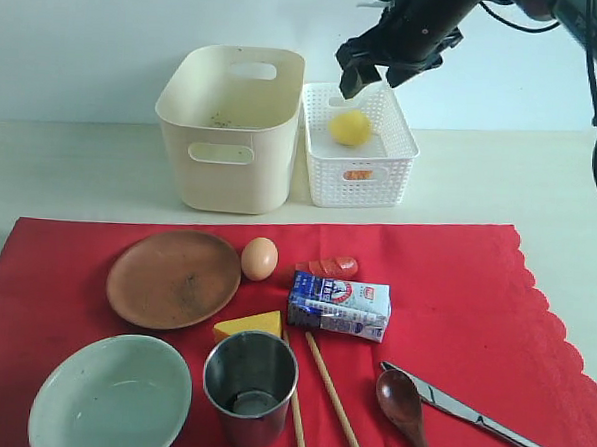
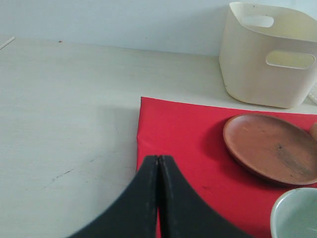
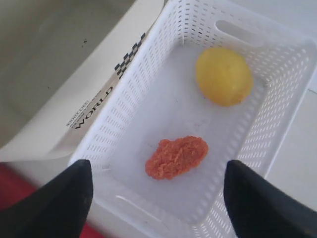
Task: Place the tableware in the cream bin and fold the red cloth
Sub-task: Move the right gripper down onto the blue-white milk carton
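The red cloth (image 1: 455, 292) lies flat on the table. On it rest the brown wooden plate (image 1: 173, 278), the pale green bowl (image 1: 110, 394), the steel cup (image 1: 250, 388), two chopsticks (image 1: 334, 398), the dark spoon (image 1: 405, 403) and the silver knife (image 1: 488, 424). Behind the cloth stands the cream bin (image 1: 230, 126), with nothing but specks showing inside. My right gripper (image 1: 367, 72) hangs open and empty above the white basket. My left gripper (image 2: 158, 158) is shut with nothing in it, over the cloth's (image 2: 198, 148) edge, well away from the plate (image 2: 272, 148) and the cream bin (image 2: 270, 54).
The white lattice basket (image 1: 356, 176) beside the bin holds a lemon (image 3: 224, 75) and an orange crumbly lump (image 3: 176, 156). An egg (image 1: 260, 259), a red sausage-like piece (image 1: 326, 267), a milk carton (image 1: 339, 306) and a cheese wedge (image 1: 248, 326) lie among the tableware.
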You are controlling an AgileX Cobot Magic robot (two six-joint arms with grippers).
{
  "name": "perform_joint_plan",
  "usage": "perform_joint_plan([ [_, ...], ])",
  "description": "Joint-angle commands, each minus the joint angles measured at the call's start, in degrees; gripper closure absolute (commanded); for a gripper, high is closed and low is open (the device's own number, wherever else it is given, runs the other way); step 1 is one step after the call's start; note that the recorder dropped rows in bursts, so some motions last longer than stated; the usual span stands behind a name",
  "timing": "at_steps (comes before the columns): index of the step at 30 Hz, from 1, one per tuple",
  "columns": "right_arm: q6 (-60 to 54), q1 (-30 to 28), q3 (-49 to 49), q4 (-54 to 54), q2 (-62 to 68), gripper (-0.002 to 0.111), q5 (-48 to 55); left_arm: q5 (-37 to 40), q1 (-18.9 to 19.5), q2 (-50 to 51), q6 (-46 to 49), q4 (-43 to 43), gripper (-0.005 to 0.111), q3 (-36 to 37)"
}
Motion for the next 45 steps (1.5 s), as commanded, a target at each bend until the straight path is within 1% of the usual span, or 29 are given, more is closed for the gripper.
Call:
perform_joint_plan([
  [1,3.1,0.0,0.1,-0.1,-2.3,0.038,0.8,-0.6,0.1,-0.3,-0.1,0.0,0.107,0.2],
  [8,5.1,0.0,3.3,2.9,-5.3,0.038,0.8,-0.6,0.1,-0.3,0.0,0.0,0.107,0.2],
  [12,5.2,0.0,7.8,3.3,-7.7,0.041,0.8,-0.6,0.1,-0.3,-0.1,0.0,0.107,0.2],
  [23,4.4,0.0,23.3,3.3,-17.5,0.042,0.8,-0.6,0.1,-0.3,0.0,0.0,0.107,0.2],
  [31,2.0,0.0,38.3,4.2,-27.2,0.042,-0.3,-0.6,0.1,-0.3,-0.1,0.0,0.107,0.2],
  [35,-2.3,0.0,46.3,5.7,-31.8,0.042,-3.2,-0.6,0.1,-0.3,0.0,0.0,0.107,0.2],
  [40,-9.1,0.0,55.2,8.8,-36.6,0.042,-3.2,-0.6,0.1,-0.3,0.0,0.0,0.107,0.2],
  [45,-15.2,0.0,61.3,12.9,-38.0,0.042,-3.2,-0.6,0.1,-0.3,0.0,0.0,0.107,0.2],
])
